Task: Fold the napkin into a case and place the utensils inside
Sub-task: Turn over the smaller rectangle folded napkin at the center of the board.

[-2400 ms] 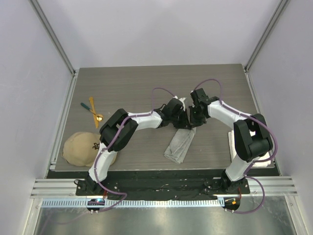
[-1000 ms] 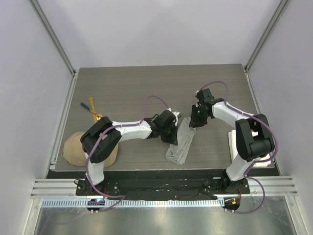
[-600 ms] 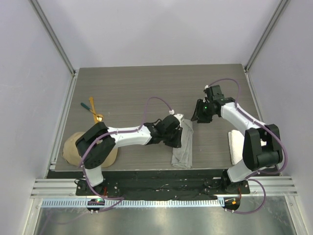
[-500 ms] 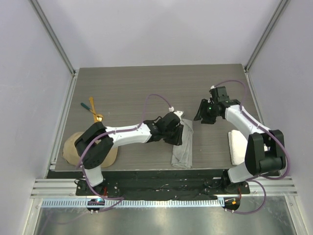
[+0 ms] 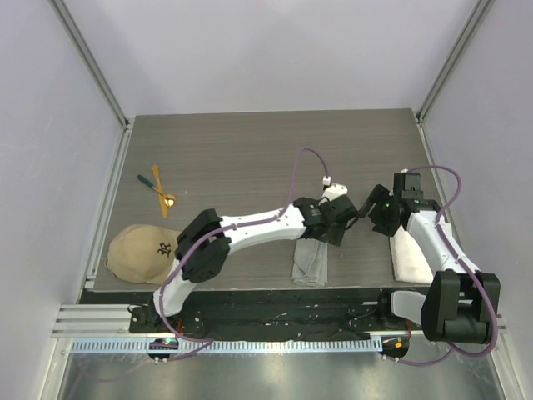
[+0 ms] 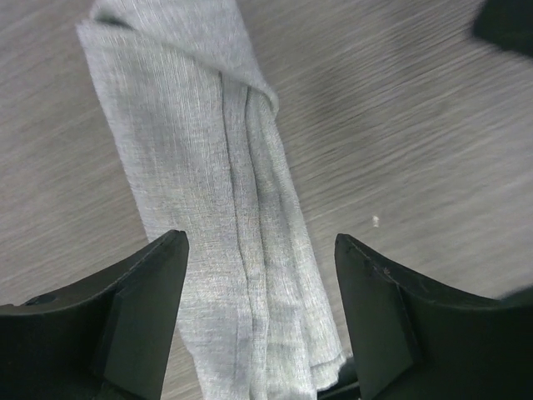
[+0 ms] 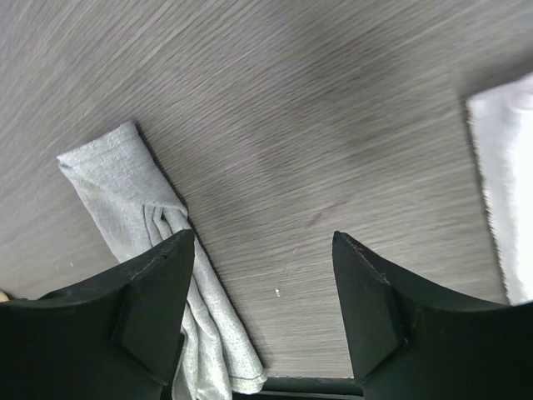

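Top external: grey woodgrain table (image 5: 250, 150), pale walls (image 5: 275, 50), folded napkin (image 5: 310, 265) near front edge.

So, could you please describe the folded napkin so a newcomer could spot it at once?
On the dark wood-grain table, look along the near edge, just right of the middle. The napkin lies there as a narrow light grey strip, thinner and greyer than the white towel to its right, and flat, unlike the tan cap.

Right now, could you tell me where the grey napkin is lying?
In the top view the napkin lies folded near the table's front edge, just under the left gripper, the white towel to its right.
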{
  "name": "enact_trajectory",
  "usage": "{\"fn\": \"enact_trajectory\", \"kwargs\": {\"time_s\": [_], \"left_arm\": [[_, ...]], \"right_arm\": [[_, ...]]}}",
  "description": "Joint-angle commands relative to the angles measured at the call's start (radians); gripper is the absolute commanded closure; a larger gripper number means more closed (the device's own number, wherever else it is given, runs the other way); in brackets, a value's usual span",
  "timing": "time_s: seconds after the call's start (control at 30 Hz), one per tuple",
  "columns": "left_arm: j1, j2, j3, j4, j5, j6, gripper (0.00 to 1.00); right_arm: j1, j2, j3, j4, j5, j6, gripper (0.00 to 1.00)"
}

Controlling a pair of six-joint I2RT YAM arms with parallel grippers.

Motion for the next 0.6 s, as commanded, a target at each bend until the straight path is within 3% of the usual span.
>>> {"fn": "enact_trajectory", "kwargs": {"time_s": [0.0, 0.3, 0.57], "left_arm": [[-0.032, 0.097, 0.123, -0.178, -0.156, -0.070, 0.24], [-0.055, 0.220, 0.246, -0.246, -0.200, -0.125, 0.22], [-0.065, 0.244, 0.258, -0.249, -0.193, -0.162, 0.25]], "right_arm": [[-0.012, -0.060, -0.006, -0.012, 0.088, 0.066, 0.25], [-0.021, -0.134, -0.035, -0.016, 0.112, 0.066, 0.25], [-0.022, -0.134, -0.049, -0.006, 0.094, 0.044, 0.25]]}}
